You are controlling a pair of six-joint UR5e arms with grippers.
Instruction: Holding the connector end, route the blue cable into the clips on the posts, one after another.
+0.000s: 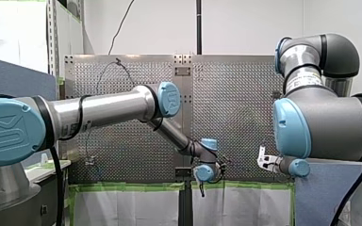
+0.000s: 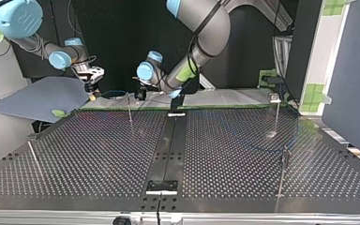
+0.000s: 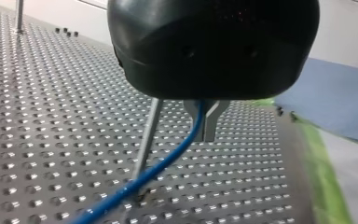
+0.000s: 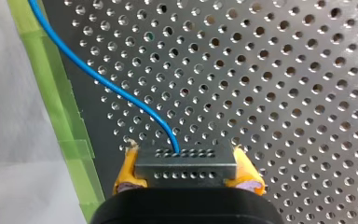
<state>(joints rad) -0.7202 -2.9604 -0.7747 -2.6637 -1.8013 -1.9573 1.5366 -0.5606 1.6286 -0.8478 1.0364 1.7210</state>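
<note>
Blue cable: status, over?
Right claw shut on connector. Left claw shut on blue cable. Post stands close beside left claw, cable crossing its base.

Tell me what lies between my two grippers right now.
In the top view only a stretch of blue cable spans there, from the connector in my right gripper to my left gripper; a thin post stands just beside the left one.

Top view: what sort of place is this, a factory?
Likely a robotics lab bench, not a factory: a perforated table with thin posts, my right gripper holding a connector, my left gripper pinching the blue cable.
</note>
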